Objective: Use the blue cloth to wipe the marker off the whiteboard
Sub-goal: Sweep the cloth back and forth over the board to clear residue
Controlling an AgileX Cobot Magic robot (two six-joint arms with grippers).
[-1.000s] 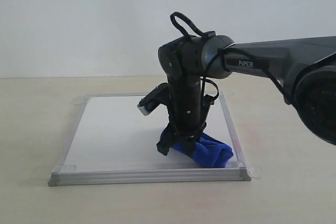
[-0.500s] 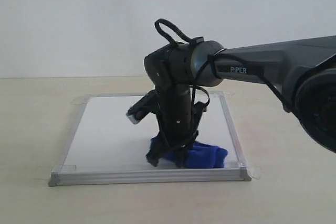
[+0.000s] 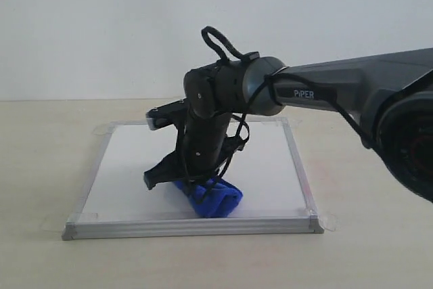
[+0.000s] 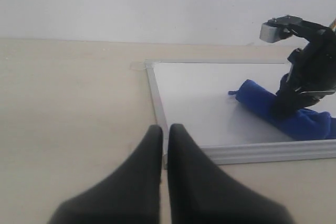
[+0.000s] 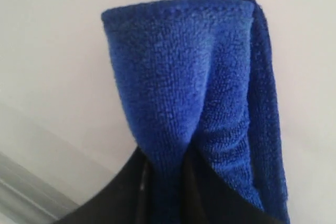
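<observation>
Tabletop [image 3: 40, 167], whiteboard [image 3: 128, 167] | right gripper [image 3: 184, 182] pitched down, clamping blue cloth [image 3: 215, 201] | left gripper [image 4: 165, 130] jaws together

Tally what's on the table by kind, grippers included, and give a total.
whiteboard: 1
blue cloth: 1
grippers: 2 (left gripper, right gripper)
Total: 4

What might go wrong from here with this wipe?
1. The right hand pinches only a fold of the blue cloth; dragging may pull it free.
2. The cloth lies close to the front frame rail of the whiteboard and might snag there.
</observation>
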